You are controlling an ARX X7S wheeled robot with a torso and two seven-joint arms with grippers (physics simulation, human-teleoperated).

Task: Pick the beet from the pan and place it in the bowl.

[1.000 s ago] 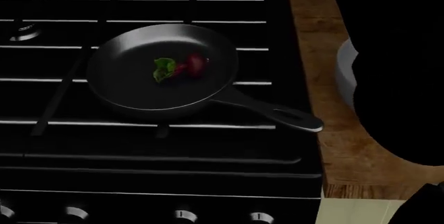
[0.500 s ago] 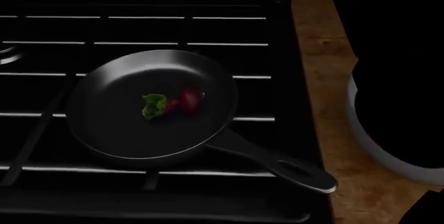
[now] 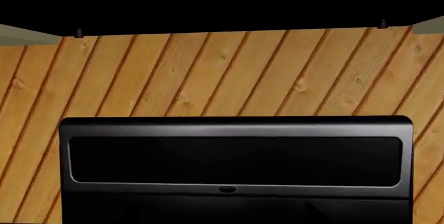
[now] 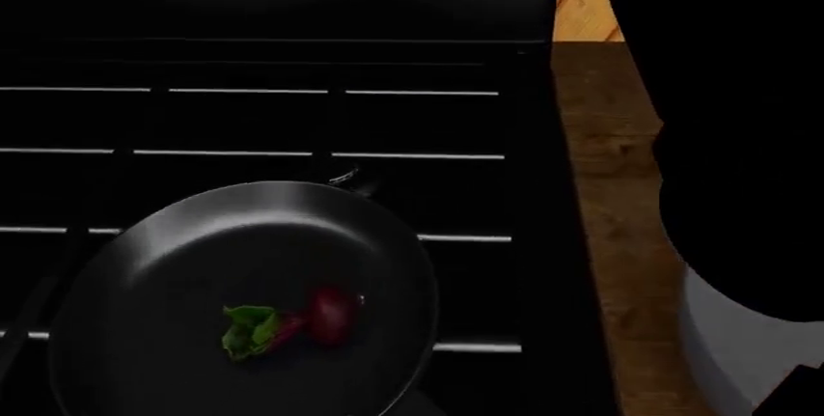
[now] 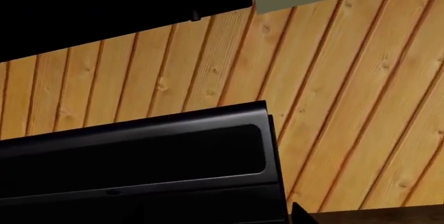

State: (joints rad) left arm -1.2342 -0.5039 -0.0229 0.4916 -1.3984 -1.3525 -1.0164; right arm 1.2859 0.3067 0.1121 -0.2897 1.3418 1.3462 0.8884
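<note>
The beet (image 4: 330, 316), dark red with green leaves, lies in the black pan (image 4: 168, 271) at the lower left of the head view. The pan's handle runs out of the picture. A sliver of the light grey bowl (image 4: 727, 358) shows at the lower right on the counter, mostly hidden behind a large black shape (image 4: 747, 146) that looks like my right arm. No fingers can be made out in it. Both wrist views show the dark tips of their own jaws at the bottom edge, but not the beet, the pan or the bowl.
The pan sits on a black stove with long grates (image 4: 258, 155). A wooden counter strip (image 4: 605, 194) runs along the stove's right side. Both wrist views face a wood-plank wall (image 3: 229, 73) and the stove's black back panel (image 3: 236, 156).
The head view has shifted, so the pan and beet slid down and left in the picture. The handle left the frame, and more of the bowl shows. The beet stays in the pan.
</note>
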